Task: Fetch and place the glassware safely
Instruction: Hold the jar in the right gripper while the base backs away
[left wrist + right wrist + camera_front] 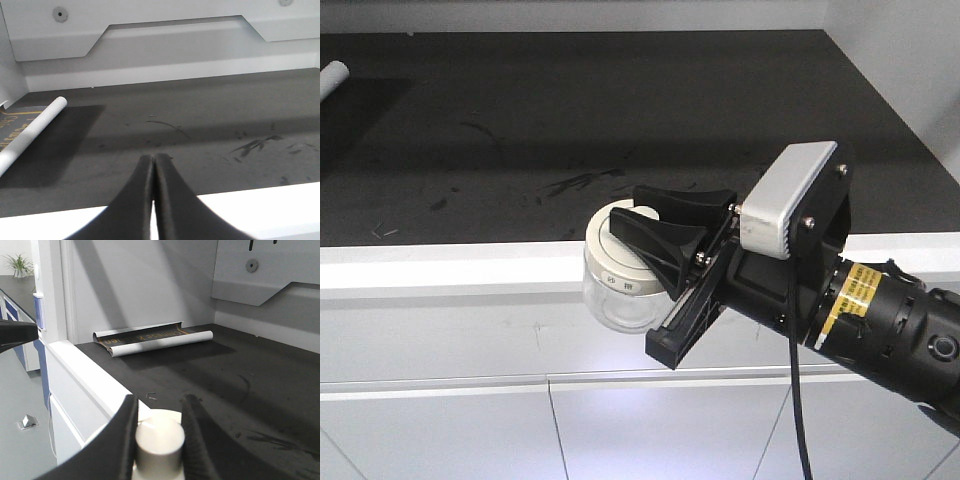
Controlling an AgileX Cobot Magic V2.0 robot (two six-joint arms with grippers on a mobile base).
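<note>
The glass jar (620,290) hangs at the white front edge of the bench (650,110), apparently not resting on it. The right tool (628,208) is clamped on the lid's knob (160,440). The left tool (152,165) is pressed together and empty. Fetching looks done, and setting the jar down on the dark top is left.

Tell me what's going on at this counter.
The right gripper has its jaws closed on the knob of the lidded glass jar. It holds the jar in the air at the white front edge of the counter, not yet set down on the dark worktop. The left gripper is shut and empty, pointing across the same worktop.
</note>
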